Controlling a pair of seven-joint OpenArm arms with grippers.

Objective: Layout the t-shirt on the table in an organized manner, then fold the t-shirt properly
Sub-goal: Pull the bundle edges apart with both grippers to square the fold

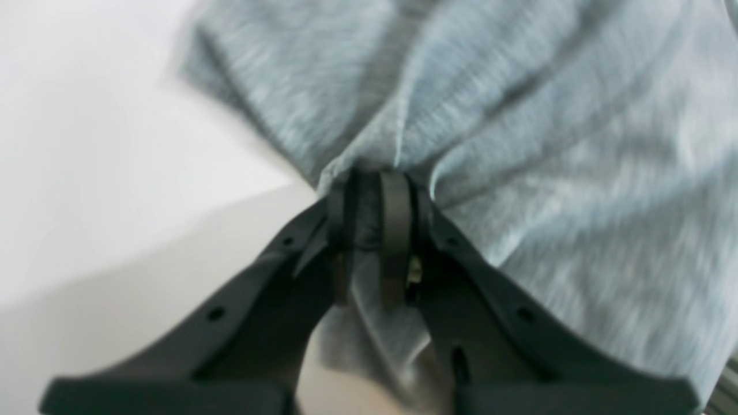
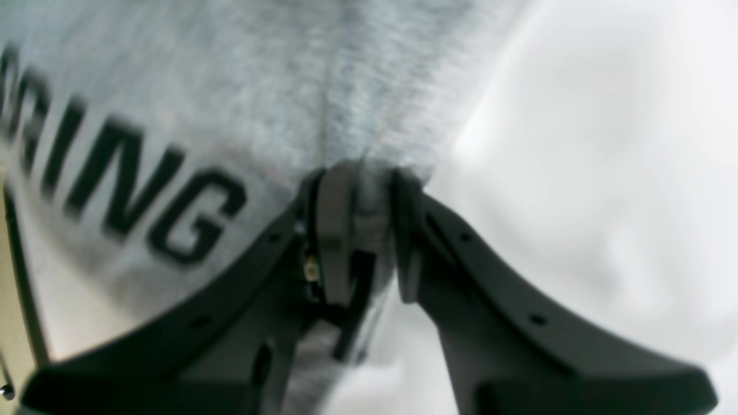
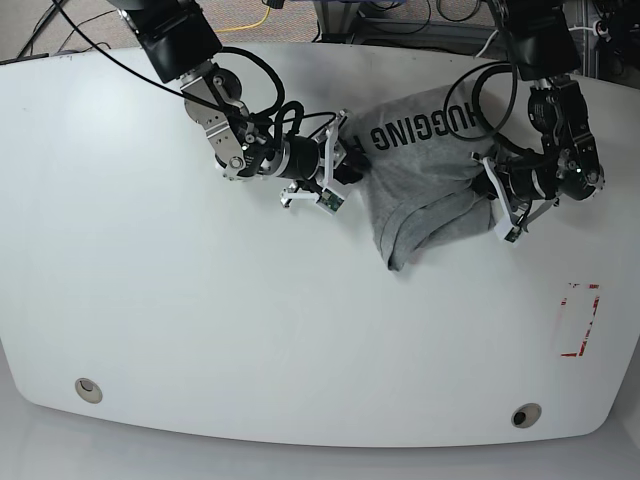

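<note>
Toward the far side of the glossy white table [image 3: 200,330] lies the t-shirt [image 3: 425,190], soft heather-grey knit (black block lettering across it), rumpled into folds. It stretches between both arms. Clamped on its plain edge, the left gripper [image 1: 377,196] bunches cloth between matte black fingers; the right gripper [image 2: 363,190] pinches the edge beside the lettering.

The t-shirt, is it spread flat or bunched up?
Bunched up: the t-shirt lies crumpled with folds, pinched at each side by both sets of jaws.
</note>
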